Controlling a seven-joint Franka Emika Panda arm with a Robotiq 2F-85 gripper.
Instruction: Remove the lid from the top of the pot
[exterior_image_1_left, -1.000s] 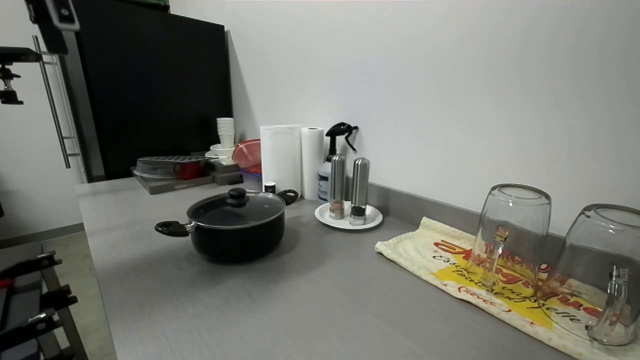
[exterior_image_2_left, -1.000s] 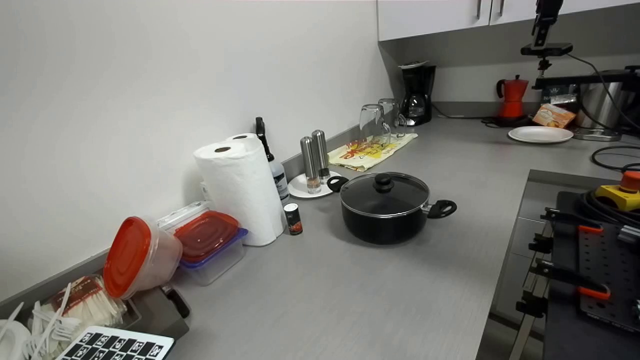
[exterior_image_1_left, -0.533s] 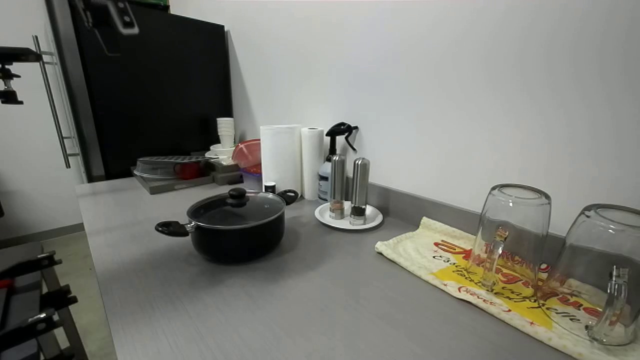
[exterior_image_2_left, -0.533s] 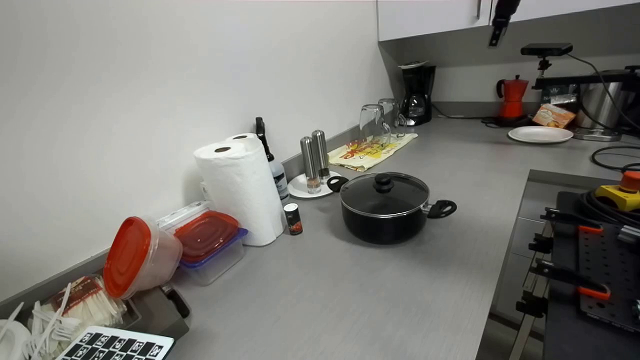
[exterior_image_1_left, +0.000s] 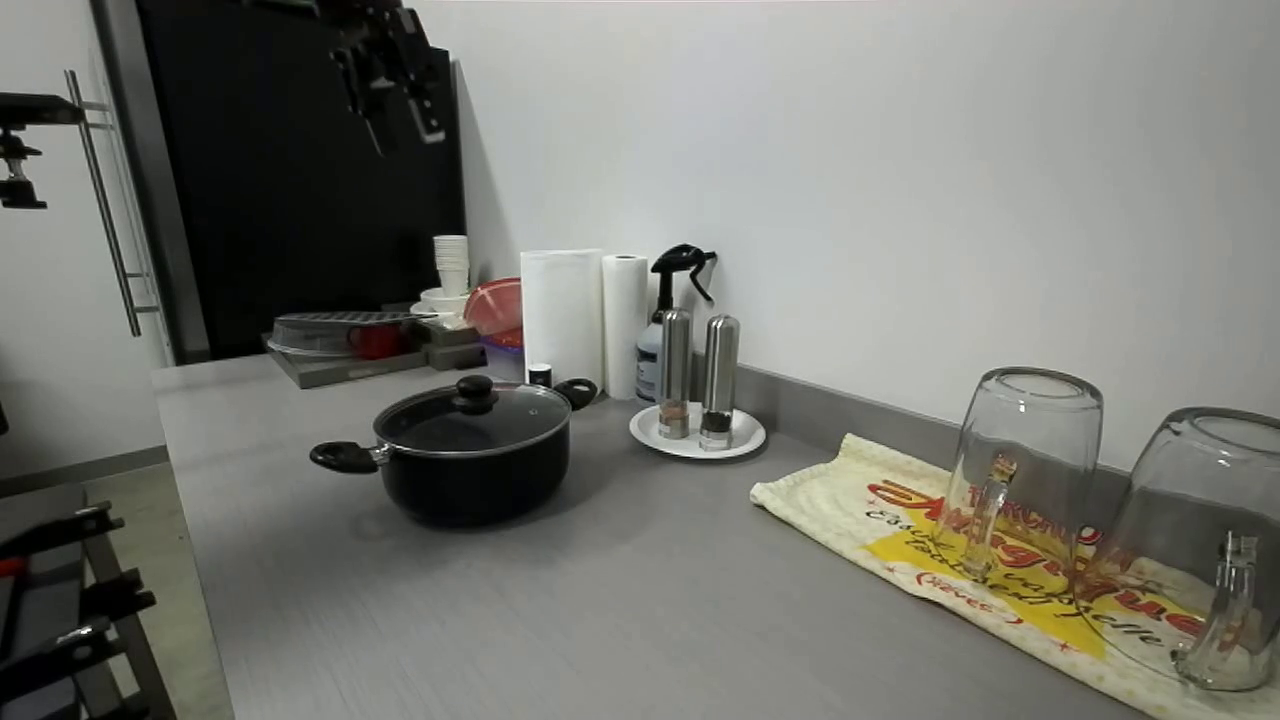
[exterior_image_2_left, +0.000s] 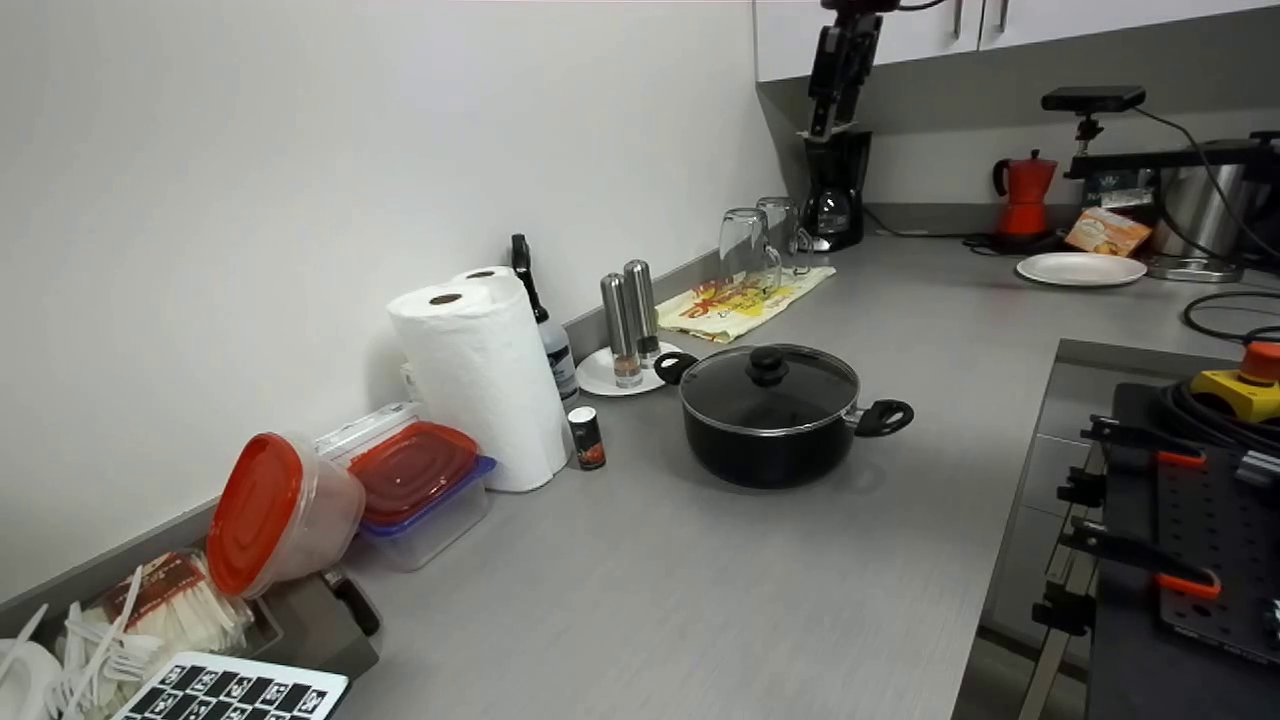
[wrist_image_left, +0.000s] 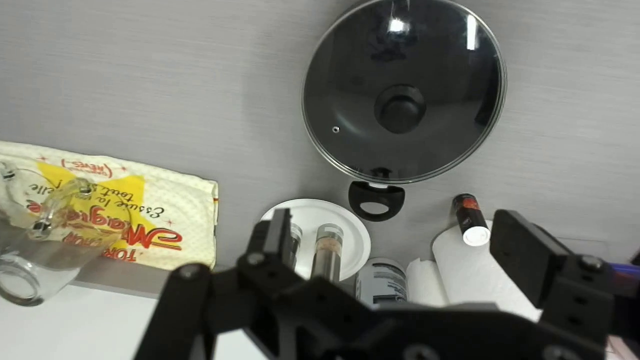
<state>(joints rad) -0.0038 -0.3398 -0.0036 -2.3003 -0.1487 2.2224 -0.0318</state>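
The black pot (exterior_image_1_left: 475, 490) stands on the grey counter in both exterior views (exterior_image_2_left: 765, 462). The round glass lid (exterior_image_1_left: 430, 425) with its black centre knob (exterior_image_2_left: 768, 366) lies on top of the pot, rim on rim. In the wrist view the lid (wrist_image_left: 440, 135) fills the upper middle, and one pot handle shows below it. My gripper (exterior_image_1_left: 408, 140) hangs high in the air, well above the counter and apart from the lid; it also shows in an exterior view (exterior_image_2_left: 822, 132). In the wrist view the gripper (wrist_image_left: 392, 220) has its fingers wide apart with nothing held.
A white plate (exterior_image_1_left: 645, 432) with two steel mills stands near the pot, by the wall. Paper towel rolls (exterior_image_2_left: 480, 390), a spray bottle (exterior_image_1_left: 650, 355) and a small dark jar (exterior_image_2_left: 586, 440) are close by. Upturned glass mugs (exterior_image_1_left: 1030, 450) stand on a yellow towel (exterior_image_1_left: 830, 490).
My gripper has swung inward over the counter, toward the wall side, and come lower at the end. It stays open. The pot and lid have not moved.
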